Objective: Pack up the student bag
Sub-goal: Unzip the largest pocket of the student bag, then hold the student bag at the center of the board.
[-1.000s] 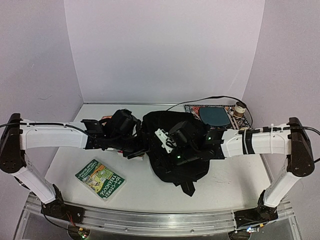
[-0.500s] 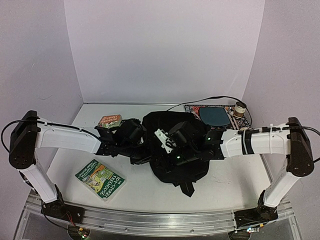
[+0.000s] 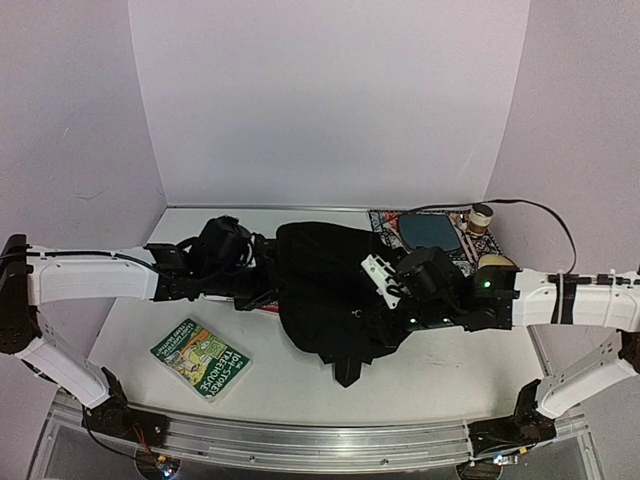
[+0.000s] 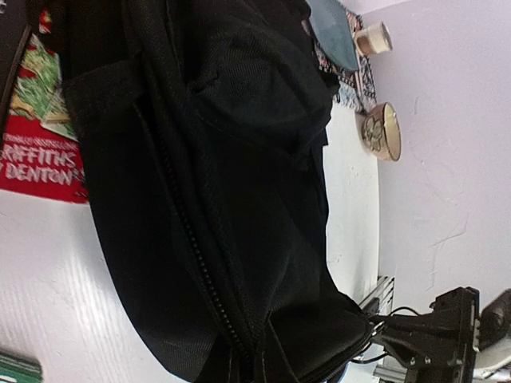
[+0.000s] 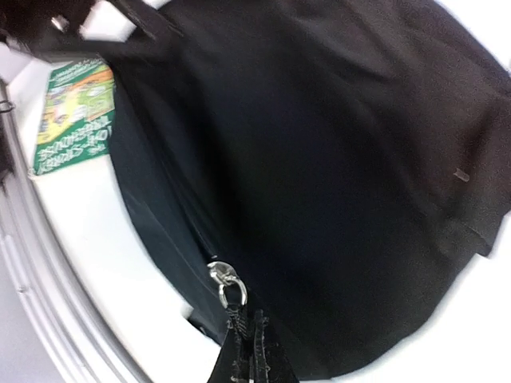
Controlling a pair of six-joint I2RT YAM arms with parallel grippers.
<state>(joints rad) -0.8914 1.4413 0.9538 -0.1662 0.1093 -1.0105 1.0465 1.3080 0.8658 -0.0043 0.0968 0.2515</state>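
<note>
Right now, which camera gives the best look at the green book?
Top external: the green book lies whole and uncovered on the table. The right wrist view shows it tilted and blurry beside the student bag. The left wrist view catches only a thin green edge at bottom left.

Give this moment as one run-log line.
left gripper: shut on student bag | right gripper: shut on zipper pull | green book: unpacked
</note>
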